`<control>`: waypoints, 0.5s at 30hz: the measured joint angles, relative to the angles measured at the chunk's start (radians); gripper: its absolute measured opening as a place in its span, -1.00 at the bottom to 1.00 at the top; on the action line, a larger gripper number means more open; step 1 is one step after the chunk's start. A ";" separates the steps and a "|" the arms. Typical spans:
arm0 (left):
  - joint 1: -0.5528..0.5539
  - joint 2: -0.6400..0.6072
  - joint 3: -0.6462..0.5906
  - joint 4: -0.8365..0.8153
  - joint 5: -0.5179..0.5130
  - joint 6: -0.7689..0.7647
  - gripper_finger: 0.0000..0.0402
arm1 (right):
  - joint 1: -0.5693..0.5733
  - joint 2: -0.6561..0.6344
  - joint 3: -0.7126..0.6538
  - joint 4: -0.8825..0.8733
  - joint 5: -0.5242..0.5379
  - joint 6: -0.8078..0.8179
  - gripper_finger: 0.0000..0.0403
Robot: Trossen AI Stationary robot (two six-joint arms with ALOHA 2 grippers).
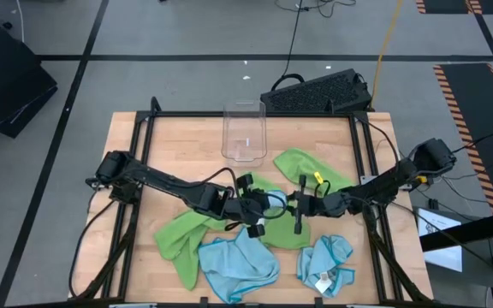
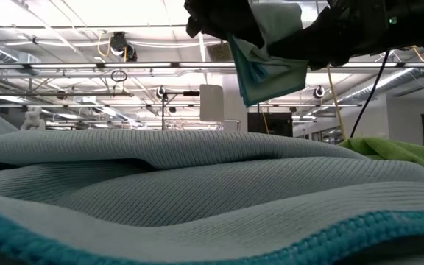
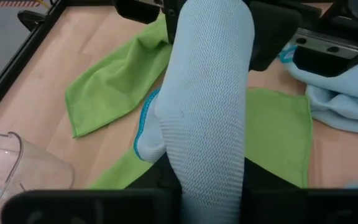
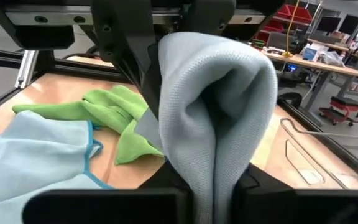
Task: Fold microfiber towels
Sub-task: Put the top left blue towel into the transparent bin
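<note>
A light blue microfiber towel (image 3: pixel 207 93) hangs bunched between my two grippers, above the middle of the table. My left gripper (image 1: pixel 259 205) comes from the table's left and my right gripper (image 1: pixel 302 205) from its right, the right one shut on this towel, the left one partly open and opening around it. In the low view a corner of the towel (image 2: pixel 267 66) droops below the dark grippers. On the table lie lime green towels (image 1: pixel 182 235) (image 1: pixel 302 167) and two light blue towels (image 1: pixel 238 261) (image 1: pixel 325 261), the right one with a white tag. My left gripper has the towel as a bunched band (image 3: pixel 210 177) that runs out from between its fingers; the cloth covers the place of contact. The fingers slant down from the table's left. The band reaches across to the other gripper, clear of the table. My right gripper pinches a gathered, several-layered fold of the towel (image 4: pixel 213 177) between its two fingers. The fingers come level from the table's right. Above them the cloth bulges in a rounded loop (image 4: pixel 219 74) toward the left gripper, lifted clear of the table.
A clear plastic bin (image 1: pixel 245 133) stands at the far middle of the table, and a black keyboard-like box (image 1: pixel 319 92) lies beyond the far edge. Black frame rails (image 1: pixel 135 171) run along the table's sides. In the low view a light blue towel (image 2: pixel 197 191) fills the foreground.
</note>
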 joint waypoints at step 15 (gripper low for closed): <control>-0.026 0.009 0.001 -0.053 -0.130 -0.070 -0.12 | 0.015 -0.142 0.000 -0.174 0.002 -0.072 -0.86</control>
